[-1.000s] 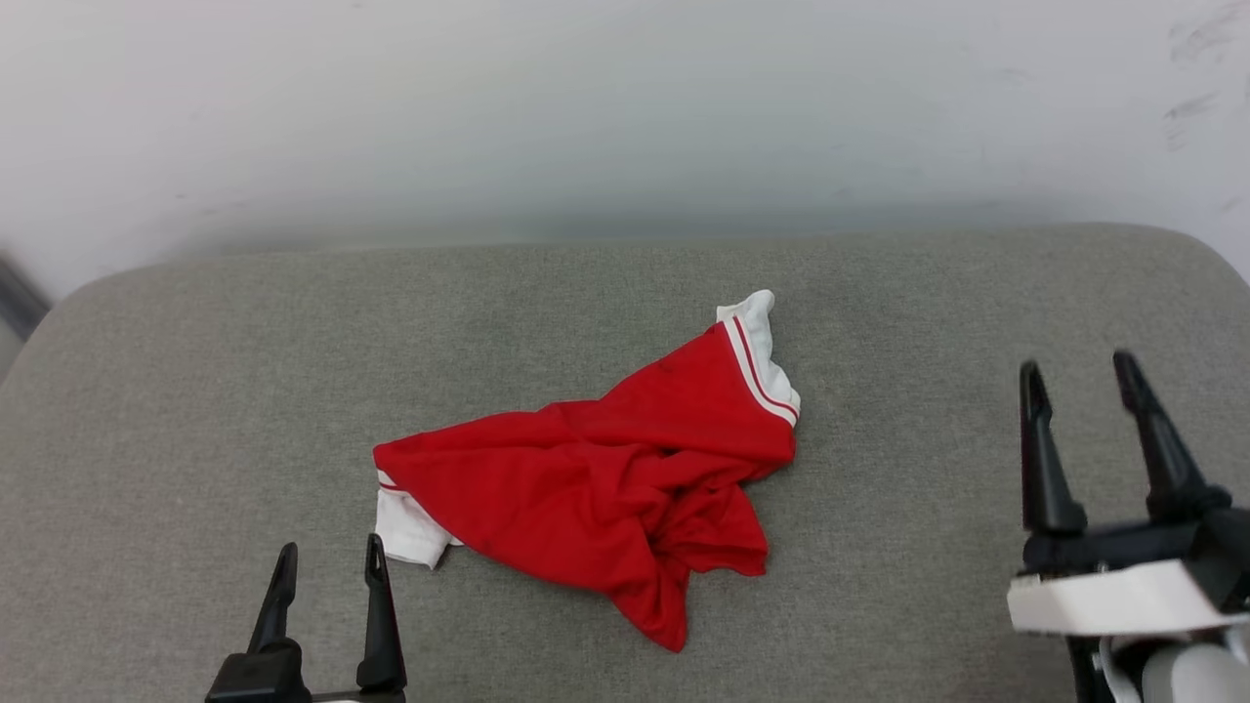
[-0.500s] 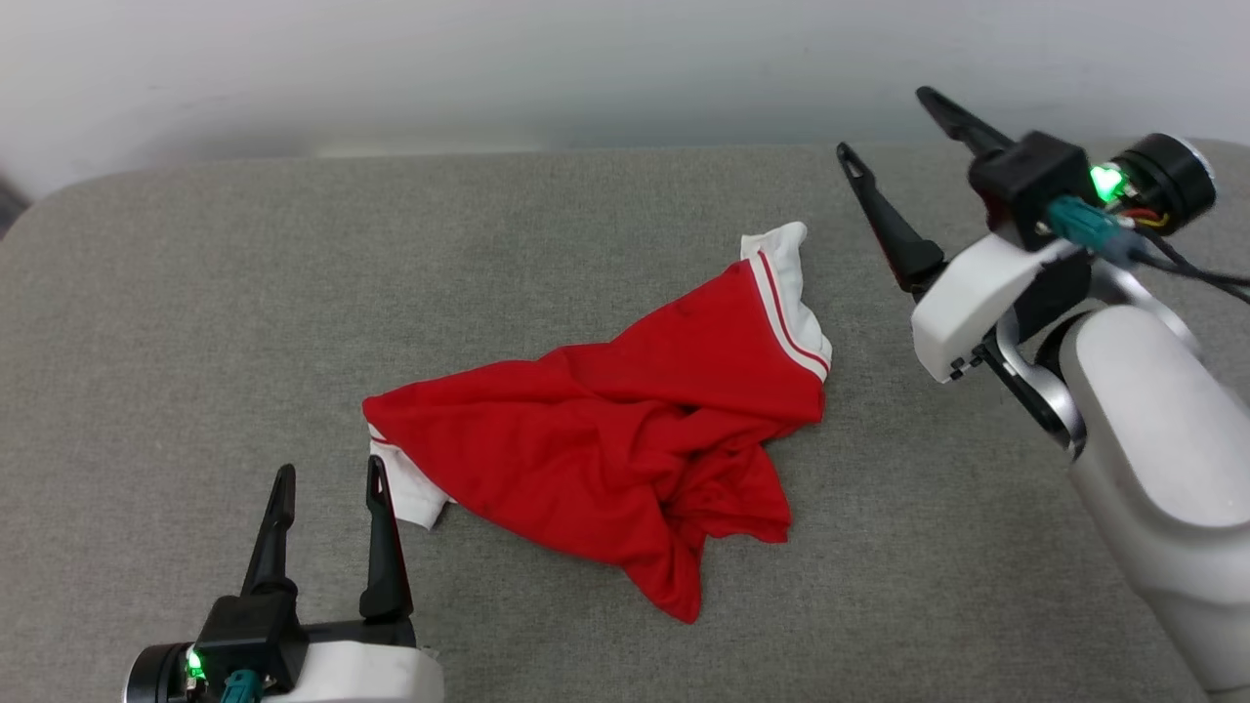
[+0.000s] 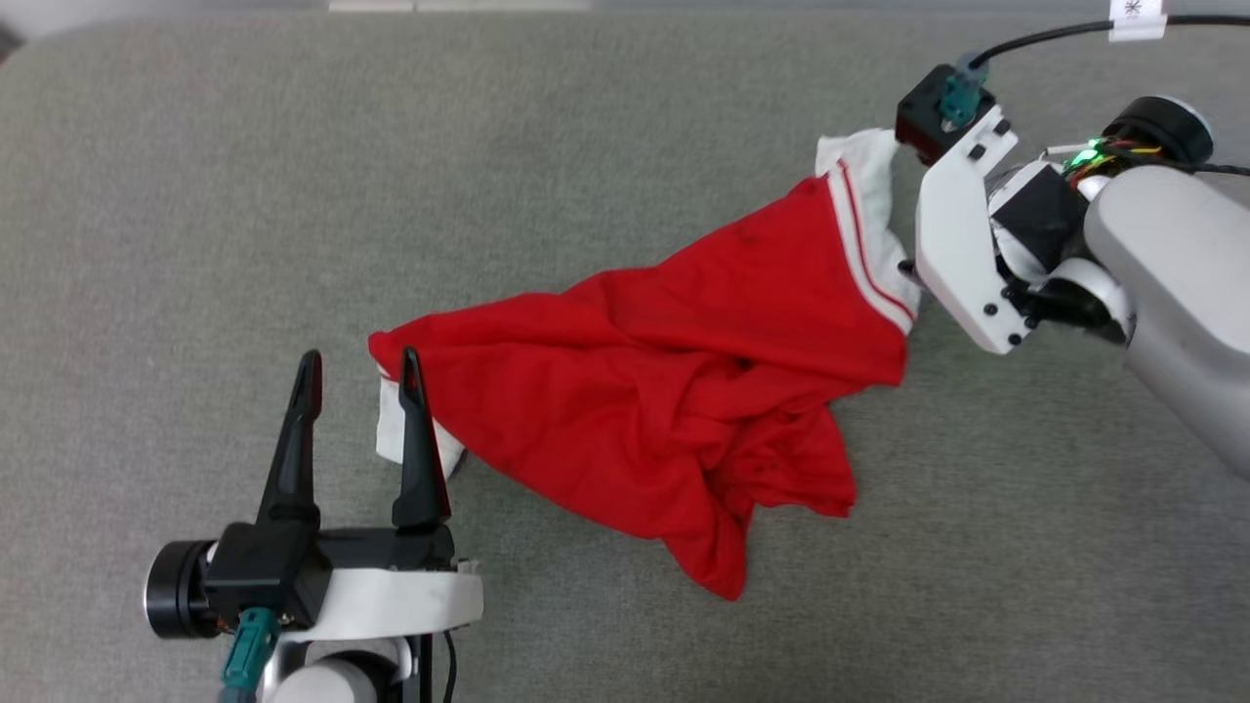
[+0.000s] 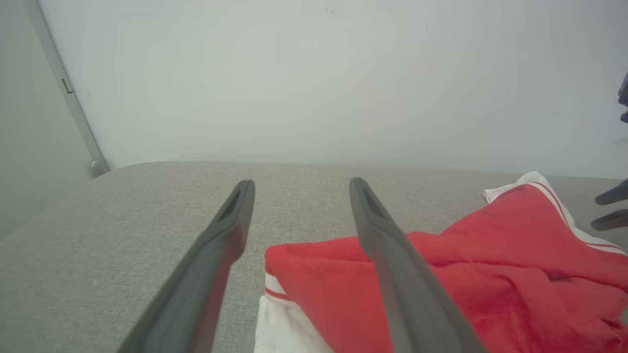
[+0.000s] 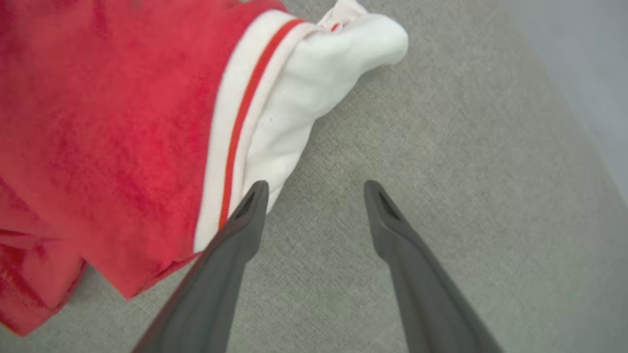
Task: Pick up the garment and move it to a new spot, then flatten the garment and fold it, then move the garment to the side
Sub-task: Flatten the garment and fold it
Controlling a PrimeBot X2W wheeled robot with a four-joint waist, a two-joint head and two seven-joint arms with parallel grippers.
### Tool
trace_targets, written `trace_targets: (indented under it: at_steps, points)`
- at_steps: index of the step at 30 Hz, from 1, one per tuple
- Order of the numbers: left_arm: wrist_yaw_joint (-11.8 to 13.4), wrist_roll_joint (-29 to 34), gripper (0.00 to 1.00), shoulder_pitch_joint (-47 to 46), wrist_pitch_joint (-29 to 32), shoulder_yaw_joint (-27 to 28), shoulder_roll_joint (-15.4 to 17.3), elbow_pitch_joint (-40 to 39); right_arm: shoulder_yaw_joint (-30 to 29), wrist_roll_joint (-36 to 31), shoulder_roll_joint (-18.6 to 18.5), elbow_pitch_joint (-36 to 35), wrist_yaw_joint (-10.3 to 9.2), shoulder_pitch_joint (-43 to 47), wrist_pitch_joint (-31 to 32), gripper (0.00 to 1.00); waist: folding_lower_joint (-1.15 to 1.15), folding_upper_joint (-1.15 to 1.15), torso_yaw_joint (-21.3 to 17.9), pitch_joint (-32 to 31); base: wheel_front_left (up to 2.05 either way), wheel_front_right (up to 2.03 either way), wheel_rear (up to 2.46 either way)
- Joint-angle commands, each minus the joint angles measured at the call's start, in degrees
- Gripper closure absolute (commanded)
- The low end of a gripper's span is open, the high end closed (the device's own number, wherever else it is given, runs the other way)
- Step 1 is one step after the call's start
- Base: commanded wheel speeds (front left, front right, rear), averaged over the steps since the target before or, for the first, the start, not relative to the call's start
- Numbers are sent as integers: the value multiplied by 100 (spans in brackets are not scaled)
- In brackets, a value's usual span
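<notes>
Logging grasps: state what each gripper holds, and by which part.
Nothing is held: left gripper and right gripper are open near the red T-shirt.

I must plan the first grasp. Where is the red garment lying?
In the head view the garment lies crumpled on the grey surface, between the left gripper at its lower-left white sleeve and the right gripper at its upper-right striped sleeve.

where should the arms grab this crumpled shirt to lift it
Judging by its pose, take the shirt by its two white sleeves, which stick out of the heap at opposite ends: the right gripper, open, closes on the far sleeve from the right; the left gripper, open, on the near sleeve from the near side.
</notes>
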Motion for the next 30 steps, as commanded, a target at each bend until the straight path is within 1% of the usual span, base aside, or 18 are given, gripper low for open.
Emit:
trace_targets:
  at_steps: [1,5,11,12,13,16,19,22,24,26,27,30]
  points:
    - [45,-38,0,-139,-15,-33,-6,-42,69,134,74,178,-4,-94,36,0,-1,0,196,317,0,0,0]
    - [98,-87,0,-296,-15,-119,-7,-97,345,289,236,567,-4,-72,-30,0,-1,0,302,554,0,0,0]
    - [158,-96,0,-389,-15,-144,-7,-98,856,517,488,887,6,512,-65,0,-1,0,351,614,0,0,0]
    - [167,-92,0,-392,-15,-138,-7,-92,904,545,492,908,7,562,-72,30,-1,0,349,593,0,0,0]
    - [169,-84,0,-385,-15,-127,-7,-84,933,558,493,906,9,588,-98,100,-1,0,340,564,0,0,0]
    - [194,-55,0,-317,-15,-84,-7,-58,930,528,407,897,3,429,-377,100,-1,0,281,449,0,0,0]
    - [204,-48,0,-205,-15,-24,-7,-44,894,540,285,794,-4,198,-806,100,-1,0,179,267,0,0,0]
    - [222,-33,0,-81,-15,37,-7,-51,877,448,79,527,-4,-11,-1265,100,-1,0,69,38,0,0,0]
    - [224,-19,0,25,-15,79,-7,-45,899,425,-93,256,-4,6,-1555,100,-1,0,-2,-126,0,0,0]
    - [214,1,0,122,-15,111,-7,-44,911,360,-362,-70,-4,90,-1795,100,-1,0,-69,-286,0,0,0]
    - [214,1,0,122,-15,111,-7,-44,911,360,-362,-70,-4,90,-1795,100,-1,0,-69,-286,0,0,0]
    - [206,24,0,284,-15,170,-7,-56,922,219,-831,-621,-4,264,-2050,100,-1,0,-182,-503,0,0,0]
